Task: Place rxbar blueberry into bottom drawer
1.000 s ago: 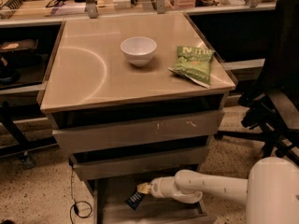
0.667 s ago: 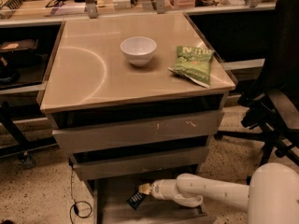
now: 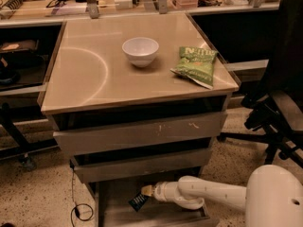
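Rxbar blueberry (image 3: 138, 202) hangs tilted in our camera view, pinched at its upper end by the hand (image 3: 147, 191), which is closed on it. Both sit low in the scene, around 6 o'clock, just over the open bottom drawer (image 3: 124, 217). Our white arm (image 3: 208, 194) reaches in from 4 o'clock. On the desk (image 3: 90, 84) above, a white bowl (image 3: 140, 51) stands with a green chip bag (image 3: 195, 65) at its 3 o'clock, apart.

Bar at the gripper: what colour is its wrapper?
Dark navy bar; gripper holds it over the bottom drawer. Camera view.
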### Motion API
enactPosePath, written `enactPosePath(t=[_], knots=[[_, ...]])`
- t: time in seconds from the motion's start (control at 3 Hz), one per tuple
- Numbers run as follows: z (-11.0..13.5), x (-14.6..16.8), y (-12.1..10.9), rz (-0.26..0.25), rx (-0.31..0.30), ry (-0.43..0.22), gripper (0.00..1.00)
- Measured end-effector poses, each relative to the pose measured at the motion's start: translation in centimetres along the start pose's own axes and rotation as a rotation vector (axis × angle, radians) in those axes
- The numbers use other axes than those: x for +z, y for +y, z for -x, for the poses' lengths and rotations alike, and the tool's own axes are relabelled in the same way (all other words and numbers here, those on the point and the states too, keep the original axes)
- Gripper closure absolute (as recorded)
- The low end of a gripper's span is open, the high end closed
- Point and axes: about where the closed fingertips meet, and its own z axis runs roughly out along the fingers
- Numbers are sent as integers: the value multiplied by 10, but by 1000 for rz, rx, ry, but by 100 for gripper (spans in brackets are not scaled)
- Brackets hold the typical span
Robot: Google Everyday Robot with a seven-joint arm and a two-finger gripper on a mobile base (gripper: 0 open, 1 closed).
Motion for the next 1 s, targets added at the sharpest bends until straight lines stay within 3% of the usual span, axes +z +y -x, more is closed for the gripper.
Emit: enactPosePath(t=[0.67,1.0], knots=[[10,29,-12,42,77,-46,100],[16,39,-22,34,111,-67,100]])
